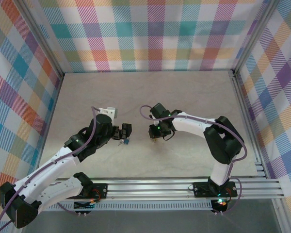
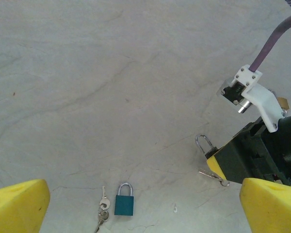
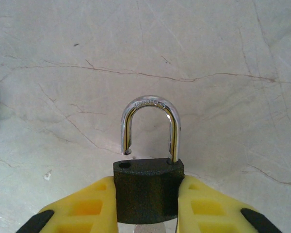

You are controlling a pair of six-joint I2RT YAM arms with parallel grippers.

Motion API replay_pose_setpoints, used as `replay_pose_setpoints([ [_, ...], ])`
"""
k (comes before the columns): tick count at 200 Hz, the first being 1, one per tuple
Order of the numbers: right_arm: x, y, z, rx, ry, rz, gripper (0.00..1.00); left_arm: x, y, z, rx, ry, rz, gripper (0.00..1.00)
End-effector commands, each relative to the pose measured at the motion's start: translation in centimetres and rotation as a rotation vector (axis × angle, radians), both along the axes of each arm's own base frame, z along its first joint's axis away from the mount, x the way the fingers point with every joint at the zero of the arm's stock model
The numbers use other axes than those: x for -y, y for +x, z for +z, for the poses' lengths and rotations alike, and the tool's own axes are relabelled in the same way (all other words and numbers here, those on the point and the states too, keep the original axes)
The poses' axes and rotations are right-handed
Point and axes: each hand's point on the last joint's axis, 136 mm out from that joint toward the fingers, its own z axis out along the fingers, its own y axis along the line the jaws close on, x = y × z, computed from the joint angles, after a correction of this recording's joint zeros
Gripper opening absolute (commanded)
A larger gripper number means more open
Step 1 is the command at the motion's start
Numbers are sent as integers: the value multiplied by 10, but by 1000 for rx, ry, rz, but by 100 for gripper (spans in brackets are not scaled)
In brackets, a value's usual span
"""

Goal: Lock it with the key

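Note:
The lock (image 3: 146, 191), a dark padlock, is clamped by its body between the yellow pads of my right gripper (image 3: 148, 199). Its silver shackle (image 3: 150, 109) stands open, with one end lifted out of its hole. In the left wrist view the same lock (image 2: 207, 148) pokes out of the right gripper (image 2: 247, 155), and a silver key (image 2: 211, 174) with a small ring shows beside the gripper's tip. My left gripper (image 2: 145, 208) hangs open above the table, nothing between its fingers. In the top view the two grippers (image 1: 123, 132) (image 1: 155, 133) face each other mid-table.
A teal padlock (image 2: 124, 200) with a shut shackle lies flat on the marble-look table (image 2: 87, 73) under my left gripper, with two silver keys on a ring (image 2: 103, 208) just left of it. Checked cloth walls (image 1: 150, 34) enclose the table.

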Motion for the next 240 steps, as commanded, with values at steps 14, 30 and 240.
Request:
replay_pose_setpoints([
  [14,4,4,-8,-18,-40,-13,19,-7,0,9,25,-9,22,100],
  [30,6,5,-12,-24,-55,-20,19,-9,0,8,28,-1,24,100],
  [240,19,0,-35,-54,-225,-21,40,-14,-1,10,62,19,26,100],
])
